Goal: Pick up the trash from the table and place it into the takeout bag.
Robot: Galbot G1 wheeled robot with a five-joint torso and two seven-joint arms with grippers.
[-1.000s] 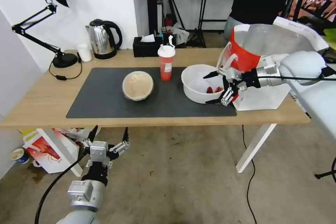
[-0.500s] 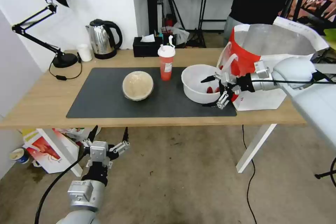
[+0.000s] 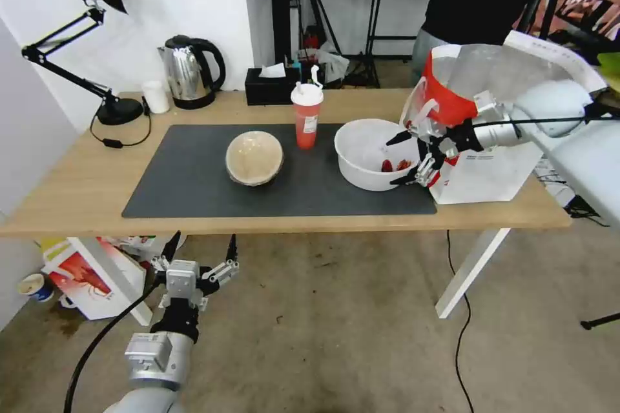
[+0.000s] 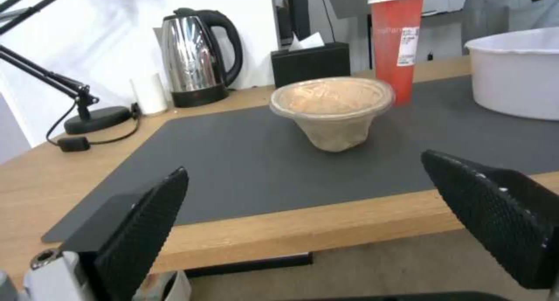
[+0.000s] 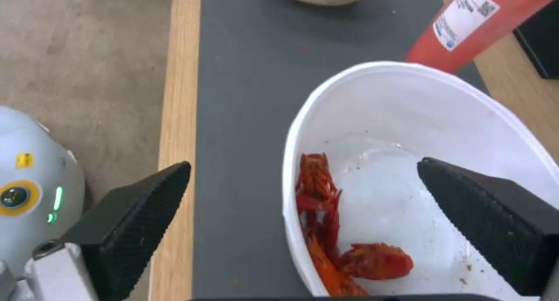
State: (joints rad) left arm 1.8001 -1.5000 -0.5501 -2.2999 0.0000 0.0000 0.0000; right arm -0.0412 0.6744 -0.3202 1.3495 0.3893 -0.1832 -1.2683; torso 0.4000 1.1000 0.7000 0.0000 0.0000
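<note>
Right gripper (image 3: 408, 160) spread wide at the near right rim of the wide white bowl (image 3: 368, 153), one finger over the inside, the other outside the wall, nothing clamped. Red scraps (image 5: 332, 231) heaped against that same wall of the bowl, seen between the fingers from the right wrist. Bowl resting on the dark grey mat (image 3: 194, 181) toward the right end of the bench (image 3: 77, 187), just beside the takeout bag (image 3: 491, 168), which stands upright and open at that end, foil lining showing. Tall red cup (image 3: 307, 115) with lid and straw upright near the mat's back edge, just left of the bowl. Round tan lidded bowl (image 3: 254, 157) near the middle of the mat, well apart from the bag. Left gripper (image 3: 197, 251) parked a little above table height, in front of the bench's front edge, fingers spread wide and empty, pointing at the tan bowl.
</note>
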